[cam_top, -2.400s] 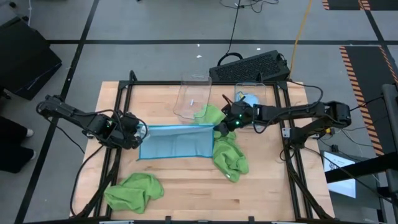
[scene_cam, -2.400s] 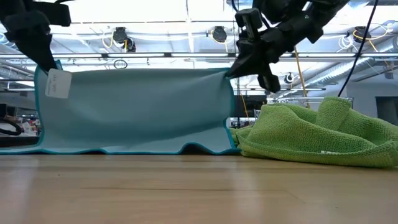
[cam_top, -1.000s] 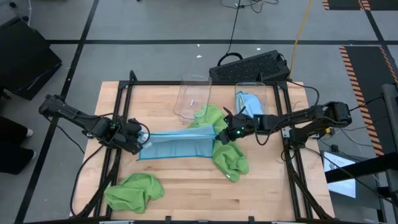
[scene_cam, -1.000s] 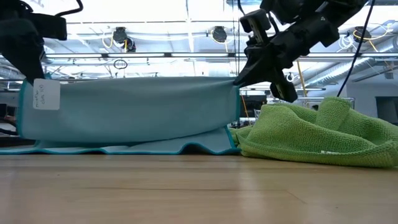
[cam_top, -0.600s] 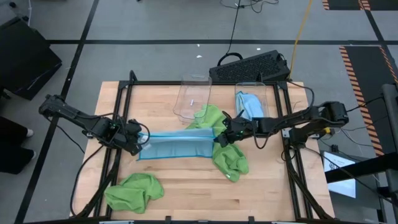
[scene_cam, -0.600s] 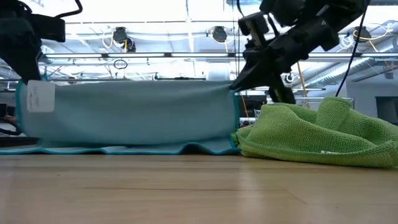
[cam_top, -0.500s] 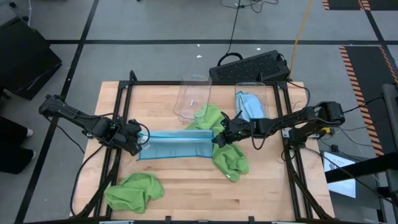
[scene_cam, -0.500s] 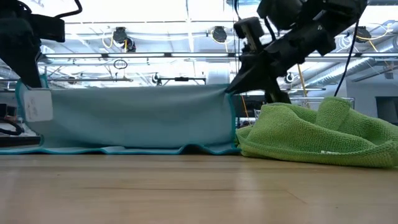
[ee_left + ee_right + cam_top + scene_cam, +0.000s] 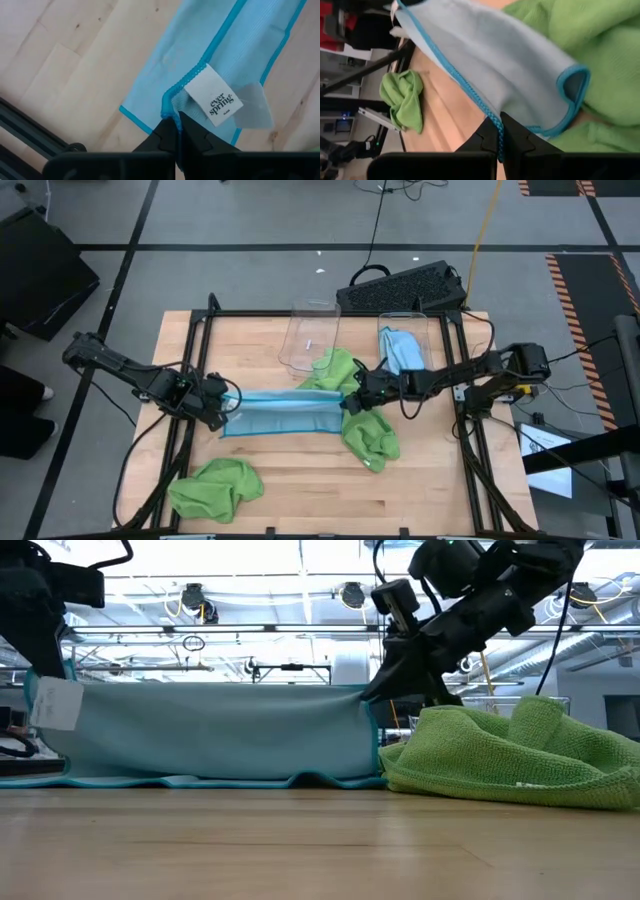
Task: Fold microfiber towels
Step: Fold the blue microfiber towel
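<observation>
A light blue microfiber towel (image 9: 285, 412) hangs stretched between my two grippers at the table's middle, its lower edge (image 9: 200, 780) resting on the wood. My left gripper (image 9: 226, 406) is shut on its left upper corner, beside a white label (image 9: 216, 98). My right gripper (image 9: 348, 402) is shut on its right upper corner. A lime green towel (image 9: 365, 430) lies bunched just right of it, and shows in the low view (image 9: 510, 755). Another green towel (image 9: 215, 485) lies at the near left. My left gripper pinches the towel's corner (image 9: 170, 107) between its two fingers, right beside the label. The towel hangs below the fingers, its lower edge on the table. My right gripper pinches the towel's opposite corner by its stitched edge (image 9: 496, 124), coming slanting down from the table's right. The top edge (image 9: 210, 687) runs nearly straight between the grippers.
Two clear plastic bins (image 9: 310, 335) stand at the far middle; the right one holds a blue towel (image 9: 402, 348). A green towel (image 9: 335, 368) lies beside them. A black keyboard (image 9: 405, 285) sits past the far edge. Bare wood lies near the front edge.
Both grippers have gone down and toward the table's near edge with the towel's upper corners. The towel's top edge has sunk lower and more of its lower part lies on the table. The right gripper has hardly shifted sideways.
</observation>
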